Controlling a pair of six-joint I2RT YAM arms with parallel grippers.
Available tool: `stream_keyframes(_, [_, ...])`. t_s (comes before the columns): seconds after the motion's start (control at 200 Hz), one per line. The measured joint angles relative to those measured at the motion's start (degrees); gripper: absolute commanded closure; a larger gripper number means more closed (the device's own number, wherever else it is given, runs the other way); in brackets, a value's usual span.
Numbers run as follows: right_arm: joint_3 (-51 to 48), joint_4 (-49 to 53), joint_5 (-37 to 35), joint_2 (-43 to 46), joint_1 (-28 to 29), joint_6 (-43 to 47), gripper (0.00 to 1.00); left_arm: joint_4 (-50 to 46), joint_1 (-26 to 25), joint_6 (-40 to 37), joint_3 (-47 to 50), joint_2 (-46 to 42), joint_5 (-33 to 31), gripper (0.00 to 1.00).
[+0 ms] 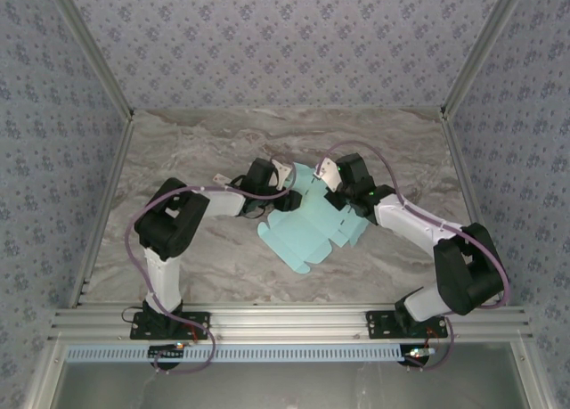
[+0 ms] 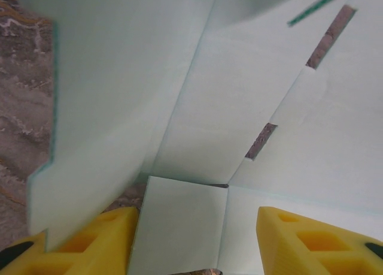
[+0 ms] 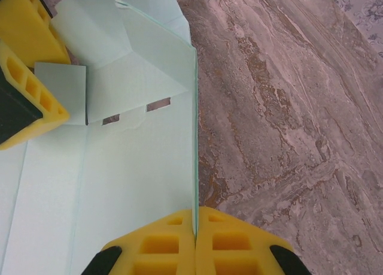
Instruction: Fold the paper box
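While the right gripper (image 3: pixel 195 227) has its fingers pressed together on the upright edge of a raised panel, the paper box (image 1: pixel 307 231) lies partly folded near the middle of the table (image 1: pixel 196 142), well away from every edge. The left gripper (image 2: pixel 200 245) stands spread over the sheet's far-left part, with a lifted flap just beside one finger (image 2: pixel 90 245).
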State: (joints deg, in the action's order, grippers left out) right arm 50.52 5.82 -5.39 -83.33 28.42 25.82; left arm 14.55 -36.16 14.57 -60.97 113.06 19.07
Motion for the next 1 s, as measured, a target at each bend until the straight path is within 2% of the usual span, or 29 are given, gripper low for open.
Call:
stream_keyframes(0.235, [0.00,1.51,-0.39,0.00,-0.33,-0.02,1.00,3.72,-0.39,0.09,2.69,-0.09,1.29,0.54])
stream_keyframes(0.66, [0.00,2.62,-1.29,0.00,-0.44,-0.31,1.00,5.44,-1.88,0.52,6.38,-4.57,1.51,0.52])
stream_keyframes(0.999, [0.02,2.60,-1.42,0.00,-0.46,-0.81,1.00,5.35,-1.90,0.50,6.47,-4.87,2.12,0.49])
